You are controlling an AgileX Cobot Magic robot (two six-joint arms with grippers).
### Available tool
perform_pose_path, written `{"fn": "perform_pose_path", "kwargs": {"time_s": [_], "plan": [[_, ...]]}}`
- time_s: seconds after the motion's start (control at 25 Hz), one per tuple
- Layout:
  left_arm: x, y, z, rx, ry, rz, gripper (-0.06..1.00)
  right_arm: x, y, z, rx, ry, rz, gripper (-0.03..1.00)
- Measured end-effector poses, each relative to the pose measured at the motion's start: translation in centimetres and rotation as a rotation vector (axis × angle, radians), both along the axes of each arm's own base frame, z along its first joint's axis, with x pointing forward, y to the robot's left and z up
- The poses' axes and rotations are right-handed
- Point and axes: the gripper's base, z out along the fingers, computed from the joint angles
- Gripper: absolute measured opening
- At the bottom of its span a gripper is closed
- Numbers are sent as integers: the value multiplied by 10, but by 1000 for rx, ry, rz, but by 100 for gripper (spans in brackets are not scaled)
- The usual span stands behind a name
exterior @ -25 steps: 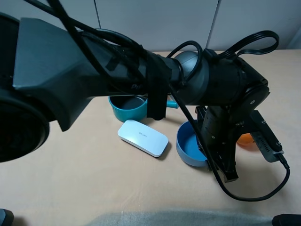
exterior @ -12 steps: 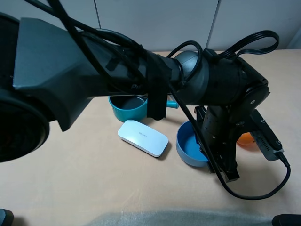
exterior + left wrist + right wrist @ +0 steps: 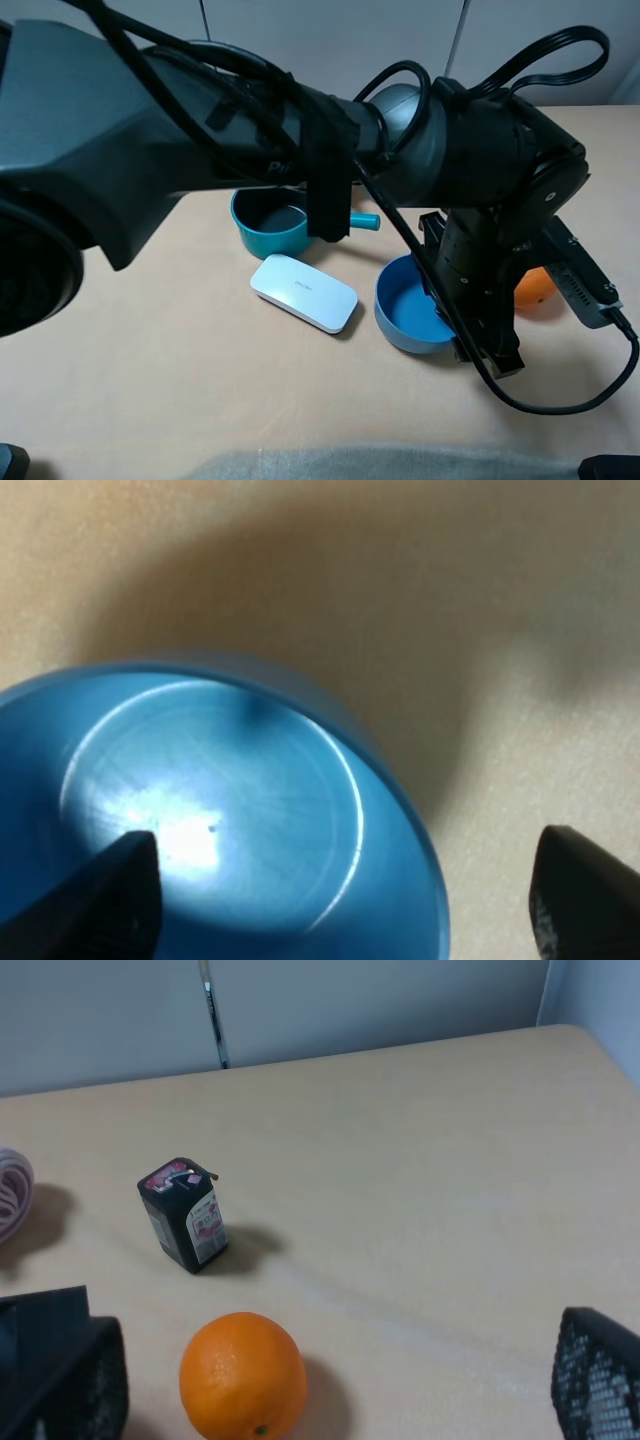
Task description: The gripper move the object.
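Over the blue bowl (image 3: 200, 800), jaws of the left gripper (image 3: 350, 880) gape wide, apparently straddling its rim.

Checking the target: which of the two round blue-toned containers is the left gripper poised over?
The handleless mid-blue plastic bowl: the open left gripper straddles its rim. The teal pot with a handle sits apart.

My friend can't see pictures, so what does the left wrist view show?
A shiny blue bowl fills most of the close-up, on a tan table. The open gripper shows only as two dark fingers, one over the bowl's inside and one outside its rim.
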Motion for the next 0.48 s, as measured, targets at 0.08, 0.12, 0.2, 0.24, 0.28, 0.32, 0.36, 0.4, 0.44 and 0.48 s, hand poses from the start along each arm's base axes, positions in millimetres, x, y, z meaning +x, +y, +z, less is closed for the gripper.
{"fn": "perform_pose_path", "kwargs": {"time_s": [0.08,0.12,0.2,0.24,0.28,0.32,0.36,0.4,0.44,0.48], "plan": [[0,0,0,5,2,1,77,0,0,0,0,0,0,67],[0,1,0,12,5,2,77,0,0,0,0,0,0,67],[-1,3,-1,34,14,2,77,0,0,0,0,0,0,67],[-2,4,-1,45,19,2,77,0,0,0,0,0,0,67],[-2,5,-1,55,23,2,77,0,0,0,0,0,0,67],[-2,6,1,58,24,2,77,0,0,0,0,0,0,67],[-2,6,3,54,23,2,77,0,0,0,0,0,0,67],[-2,6,7,47,20,2,77,0,0,0,0,0,0,67],[-3,6,12,39,16,2,77,0,0,0,0,0,0,67],[-2,6,18,26,11,2,77,0,0,0,0,0,0,67]]}}
